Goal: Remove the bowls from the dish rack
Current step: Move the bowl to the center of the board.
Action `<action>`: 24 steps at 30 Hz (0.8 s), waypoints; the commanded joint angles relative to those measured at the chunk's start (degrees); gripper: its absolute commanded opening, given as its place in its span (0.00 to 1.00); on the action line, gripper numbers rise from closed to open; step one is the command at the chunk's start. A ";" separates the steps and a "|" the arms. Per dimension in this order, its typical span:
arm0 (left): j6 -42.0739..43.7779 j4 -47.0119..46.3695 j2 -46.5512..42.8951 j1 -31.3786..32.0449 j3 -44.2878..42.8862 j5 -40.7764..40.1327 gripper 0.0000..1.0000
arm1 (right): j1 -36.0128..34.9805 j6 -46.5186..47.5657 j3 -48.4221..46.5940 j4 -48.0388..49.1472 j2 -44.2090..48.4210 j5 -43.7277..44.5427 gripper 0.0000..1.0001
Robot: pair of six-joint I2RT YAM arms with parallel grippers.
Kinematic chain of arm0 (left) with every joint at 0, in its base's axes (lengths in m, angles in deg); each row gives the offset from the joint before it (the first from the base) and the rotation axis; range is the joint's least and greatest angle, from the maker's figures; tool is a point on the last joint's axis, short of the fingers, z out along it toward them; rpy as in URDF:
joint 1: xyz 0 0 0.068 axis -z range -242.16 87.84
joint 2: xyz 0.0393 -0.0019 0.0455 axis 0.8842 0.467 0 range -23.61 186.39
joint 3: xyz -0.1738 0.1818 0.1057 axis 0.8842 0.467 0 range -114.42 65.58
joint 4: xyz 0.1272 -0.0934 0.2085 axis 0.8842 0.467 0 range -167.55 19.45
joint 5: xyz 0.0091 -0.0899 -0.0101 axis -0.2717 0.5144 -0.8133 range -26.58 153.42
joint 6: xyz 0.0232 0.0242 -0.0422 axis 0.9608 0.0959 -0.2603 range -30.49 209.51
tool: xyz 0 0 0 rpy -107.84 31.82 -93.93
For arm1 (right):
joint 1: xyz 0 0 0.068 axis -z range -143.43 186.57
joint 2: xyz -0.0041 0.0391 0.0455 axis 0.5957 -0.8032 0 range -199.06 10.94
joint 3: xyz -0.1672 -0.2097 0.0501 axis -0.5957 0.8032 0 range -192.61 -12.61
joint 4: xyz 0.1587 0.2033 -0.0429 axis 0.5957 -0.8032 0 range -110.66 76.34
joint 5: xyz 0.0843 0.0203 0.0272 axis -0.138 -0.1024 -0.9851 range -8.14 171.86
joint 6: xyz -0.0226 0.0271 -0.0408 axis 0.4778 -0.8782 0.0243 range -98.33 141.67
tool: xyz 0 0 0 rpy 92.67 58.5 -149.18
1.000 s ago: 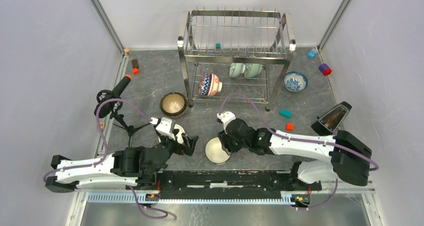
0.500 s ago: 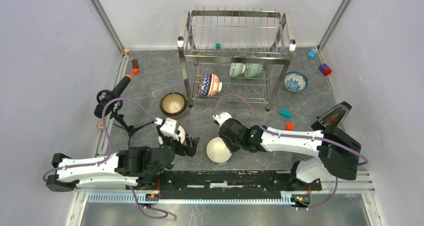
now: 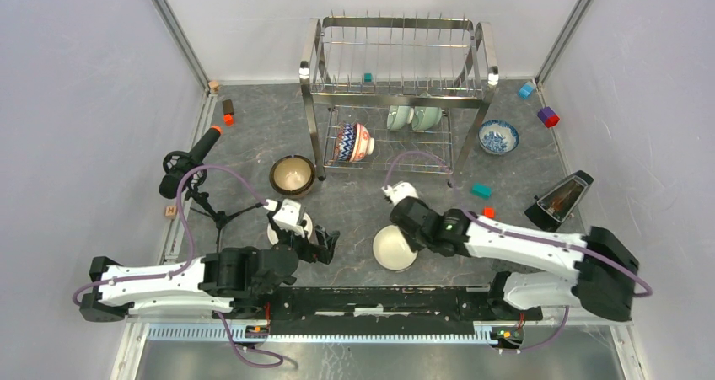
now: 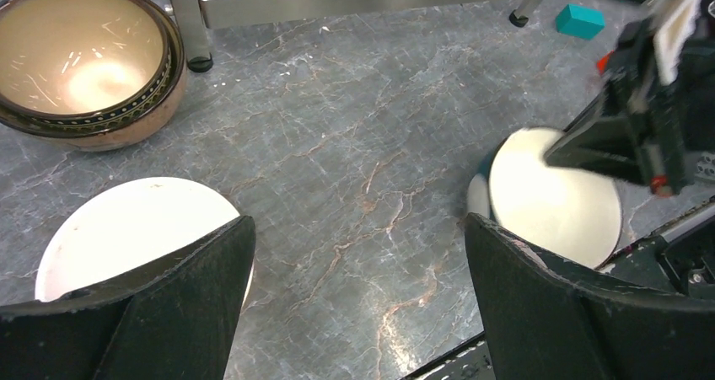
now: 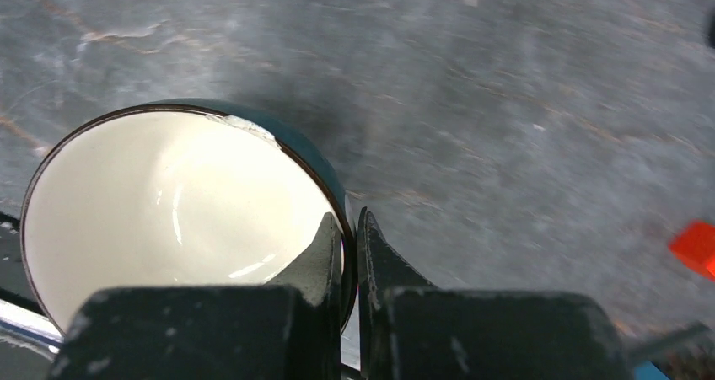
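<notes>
I have the right end effector (image 5: 352, 228) clamped on the rim of the dark bowl (image 5: 177, 211) with the cream inside, one finger in the bowl and one outside. The bowl is out of the dish rack (image 3: 396, 100), tipped toward the camera at the near edge of the bench (image 3: 354, 199). I cannot tell whether its foot is down yet. The left end effector (image 4: 354, 228) hangs with its jaws wide apart and empty over the white bowl (image 4: 126, 228), beside the brown bowl (image 4: 84, 56).

I judge this as the step of moving this bowl to the right across the bench. Next I need to level it, lower it until it sits flat, then part the fingers and lift clear without dragging the rim. After that I go back to the lower tier for the patterned bowl (image 3: 354, 141) and the pale green bowls (image 3: 415, 117), reaching in under the upper tier.
</notes>
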 commanded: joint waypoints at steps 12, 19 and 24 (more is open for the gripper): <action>-2.11 -10.49 4.51 -0.12 2.51 -3.26 0.98 | 30.67 1.49 13.31 -3.70 23.99 2.77 0.00; -5.30 -11.43 7.54 -0.17 3.01 -1.80 0.99 | 44.15 1.73 17.34 0.39 25.79 -0.92 0.00; -5.88 -11.89 8.62 -0.11 3.23 -1.50 0.99 | 50.93 2.74 17.50 0.95 26.05 -1.83 0.00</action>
